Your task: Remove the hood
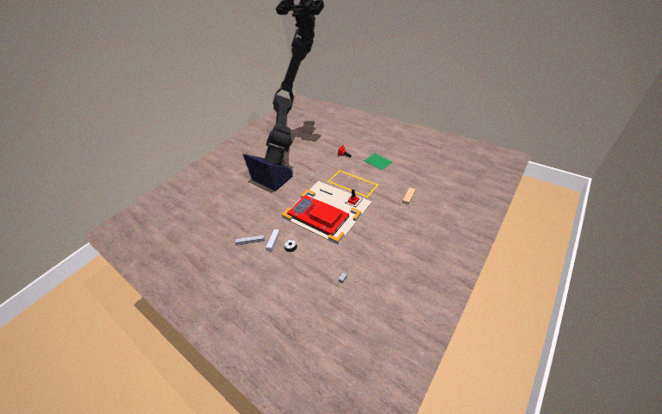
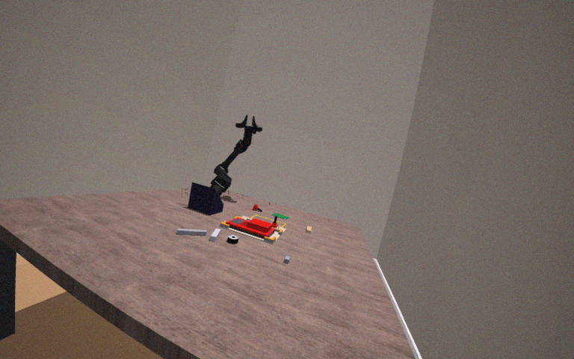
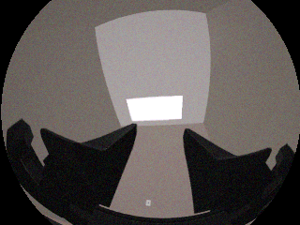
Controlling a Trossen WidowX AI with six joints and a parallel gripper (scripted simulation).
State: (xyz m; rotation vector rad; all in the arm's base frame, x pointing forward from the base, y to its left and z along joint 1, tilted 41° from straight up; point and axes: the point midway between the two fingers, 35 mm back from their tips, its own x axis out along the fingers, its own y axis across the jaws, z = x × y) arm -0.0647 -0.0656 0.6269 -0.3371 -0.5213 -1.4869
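I stand reared up from my base (image 1: 267, 172), arm stretched high above the table (image 1: 204, 312), and my gripper (image 2: 250, 123) points at the ceiling with its jaws about half open and nothing between them; in the wrist view my two dark fingers frame only the bright ceiling panel (image 3: 156, 108).

Working across the table from the left, a long grey bar (image 1: 249, 239) lies flat, then a shorter white bar (image 1: 272, 239) just beside it, then a small black and white ring (image 1: 290, 245).

Next comes the toy car (image 1: 317, 213), red, sitting on a beige board (image 1: 336, 225) with orange corner pieces. The hood (image 1: 304, 205) is on the car, at the end nearest my base, showing a grey panel on top. A small grey block (image 1: 342, 277) lies well apart, nearer the camera.

Behind the board is the marked area (image 1: 352, 183), a yellow outline touching the board's far edge. A small red and black piece (image 1: 343, 152) rests beyond it, with a green tile (image 1: 377, 160) to its right. Furthest right lies a tan block (image 1: 409, 195).
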